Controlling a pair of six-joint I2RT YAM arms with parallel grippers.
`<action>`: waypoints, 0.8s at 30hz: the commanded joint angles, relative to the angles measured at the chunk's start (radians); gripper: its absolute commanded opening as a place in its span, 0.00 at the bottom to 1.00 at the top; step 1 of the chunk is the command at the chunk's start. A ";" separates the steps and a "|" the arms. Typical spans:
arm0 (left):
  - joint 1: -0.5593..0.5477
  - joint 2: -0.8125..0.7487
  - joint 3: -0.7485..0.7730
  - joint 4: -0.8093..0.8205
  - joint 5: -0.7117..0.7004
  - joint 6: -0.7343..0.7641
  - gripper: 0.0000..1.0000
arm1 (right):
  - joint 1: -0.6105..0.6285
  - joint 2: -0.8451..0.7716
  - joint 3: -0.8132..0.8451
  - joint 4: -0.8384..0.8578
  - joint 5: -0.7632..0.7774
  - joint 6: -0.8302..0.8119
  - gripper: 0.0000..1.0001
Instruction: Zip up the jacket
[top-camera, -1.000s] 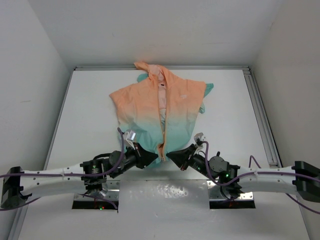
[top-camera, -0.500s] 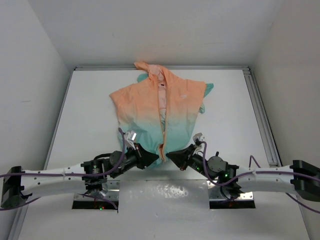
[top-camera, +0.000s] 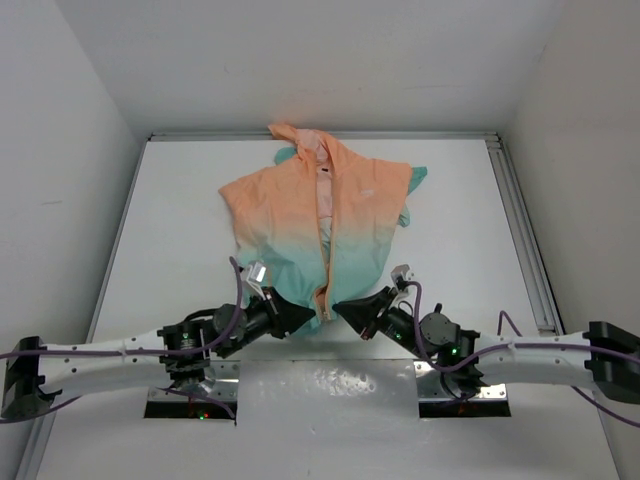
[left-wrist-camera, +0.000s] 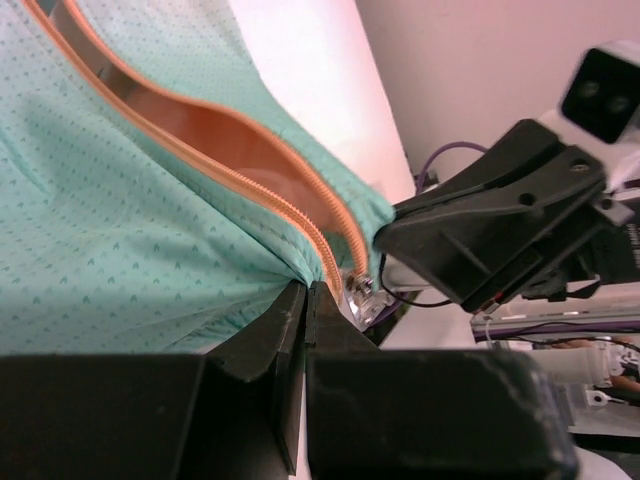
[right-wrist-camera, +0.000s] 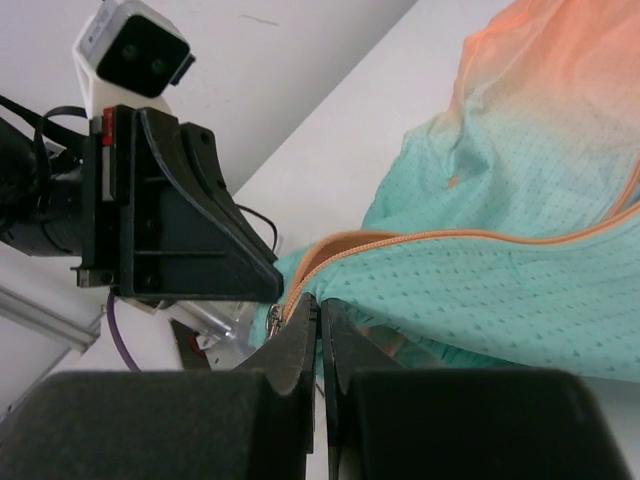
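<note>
Lower centre of the overhead frame, almost nothing has moved: your left fingers (left-wrist-camera: 272, 330) and right fingers (right-wrist-camera: 296, 345) stay pinched on the jacket (top-camera: 320, 215) hem, and the zipper (left-wrist-camera: 235, 180) is still open.

Robotics laboratory, enclosed test cell. We list as evidence:

- A flat white bench (top-camera: 180, 230), boxed on three sides by plain white panel walls (top-camera: 300, 60).
- A silver aluminium rail (top-camera: 522, 235) running along the bench's right edge.
- Two white-and-black jointed machines, the left arm (top-camera: 110, 352) and the right arm (top-camera: 540, 352), mounted by brushed metal plates (top-camera: 330, 390) at the near edge.
- Thin purple cables (top-camera: 237, 285) looped along both arms.
- Black two-finger tooling at the tips: the left end effector (top-camera: 314, 318) and the right end effector (top-camera: 338, 308).
- A small white boxed camera (right-wrist-camera: 132, 47) with dark lenses, on the left wrist.
</note>
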 joint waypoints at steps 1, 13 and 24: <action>-0.007 -0.059 -0.023 0.046 -0.007 -0.005 0.00 | 0.011 -0.029 -0.043 -0.042 -0.045 0.104 0.00; -0.003 -0.197 -0.066 -0.002 0.084 0.101 0.00 | 0.012 -0.095 -0.069 -0.226 -0.113 0.236 0.00; 0.389 -0.050 -0.067 0.115 0.482 0.302 0.00 | 0.012 0.186 0.065 -0.562 -0.039 0.329 0.00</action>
